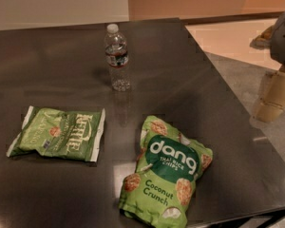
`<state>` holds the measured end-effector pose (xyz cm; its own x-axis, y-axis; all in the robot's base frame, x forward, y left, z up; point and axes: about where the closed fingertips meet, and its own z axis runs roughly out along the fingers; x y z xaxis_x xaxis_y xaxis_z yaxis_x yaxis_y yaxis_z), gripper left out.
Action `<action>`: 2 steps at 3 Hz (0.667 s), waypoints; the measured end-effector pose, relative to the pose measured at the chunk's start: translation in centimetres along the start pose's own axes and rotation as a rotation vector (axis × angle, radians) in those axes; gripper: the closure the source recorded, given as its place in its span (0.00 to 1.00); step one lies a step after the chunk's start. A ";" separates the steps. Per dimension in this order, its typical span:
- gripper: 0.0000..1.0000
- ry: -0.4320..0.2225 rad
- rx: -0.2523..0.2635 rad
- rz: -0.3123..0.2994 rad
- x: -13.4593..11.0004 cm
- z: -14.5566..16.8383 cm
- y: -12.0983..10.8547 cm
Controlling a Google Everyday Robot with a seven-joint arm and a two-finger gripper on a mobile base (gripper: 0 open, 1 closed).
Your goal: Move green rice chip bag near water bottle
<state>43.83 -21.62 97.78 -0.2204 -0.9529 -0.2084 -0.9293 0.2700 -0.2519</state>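
The green rice chip bag (166, 171) lies flat on the dark table (47, 61) at the front right, close to the front edge. It is bright green with white "dang" lettering and "Coconut Crunch" text. The water bottle (117, 57) stands upright at the back middle of the table, clear with a white cap and a dark label band. It is well apart from the bag, behind it and a little to the left. My gripper (274, 98) hangs at the far right, beyond the table's right edge, holding nothing and touching neither object.
An olive-green Kettle chip bag (59, 133) with white edges lies flat at the left of the table. The table's right edge runs diagonally from the back middle to the front right. Beyond it is light floor (228, 39).
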 end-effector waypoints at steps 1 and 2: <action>0.00 -0.001 0.002 -0.001 0.0 -0.1 0.0; 0.00 -0.050 -0.042 -0.071 -1.8 0.7 0.0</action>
<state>44.46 -19.84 97.52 -0.1399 -0.9610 -0.2385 -0.9540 0.1953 -0.2275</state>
